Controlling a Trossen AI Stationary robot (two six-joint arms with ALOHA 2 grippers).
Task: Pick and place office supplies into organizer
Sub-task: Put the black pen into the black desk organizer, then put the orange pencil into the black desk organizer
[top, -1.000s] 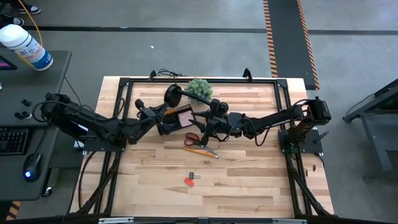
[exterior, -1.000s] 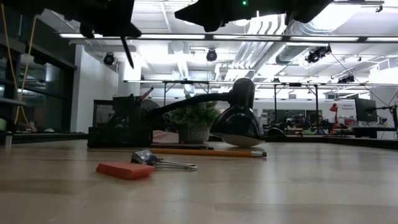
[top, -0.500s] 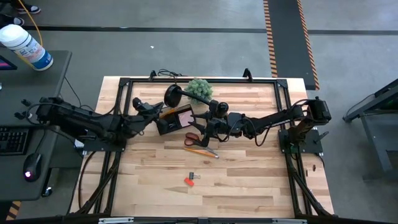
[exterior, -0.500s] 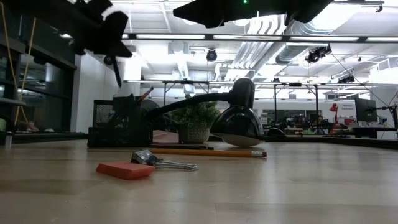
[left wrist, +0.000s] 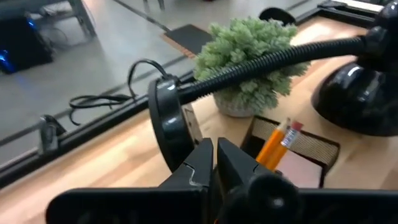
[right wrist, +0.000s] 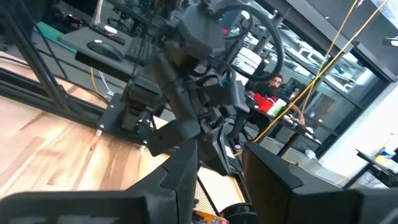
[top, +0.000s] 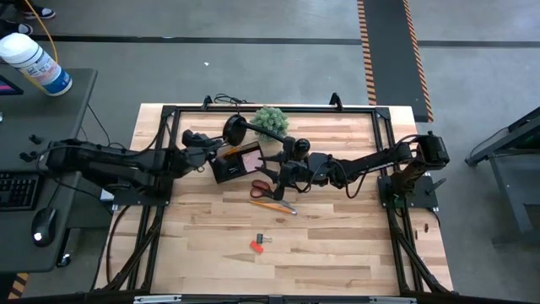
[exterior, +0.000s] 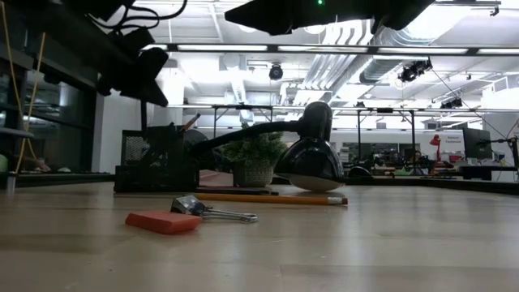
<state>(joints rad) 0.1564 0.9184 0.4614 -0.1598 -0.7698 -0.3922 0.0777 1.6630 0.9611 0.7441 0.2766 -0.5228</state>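
Note:
The dark organizer (top: 233, 168) stands on the table with a pink sticky-note pad (top: 251, 159) and an orange pencil (left wrist: 278, 141) in it. My left gripper (top: 205, 155) is shut on a thin dark pen, in the air by the organizer's left end, also seen in the low view (exterior: 147, 71) and its own wrist view (left wrist: 215, 157). My right gripper (top: 272, 172) is open (right wrist: 221, 180), above the orange-handled scissors (top: 262, 187). A second pencil (top: 272, 205) lies flat nearby. The red clip (top: 256, 246) lies toward the near edge.
A black lamp with round base (top: 234, 129) and head (exterior: 312, 166) arches over the organizer's far side. The green plant (top: 272, 121) stands behind it. A black frame (top: 169, 114) borders the table. Bare wood lies toward the near edge (top: 337, 253).
My left gripper has drawn back from over the organizer toward the table's left, then eased a little back toward it, turning as it went. The right arm and the things on the table have stayed put.

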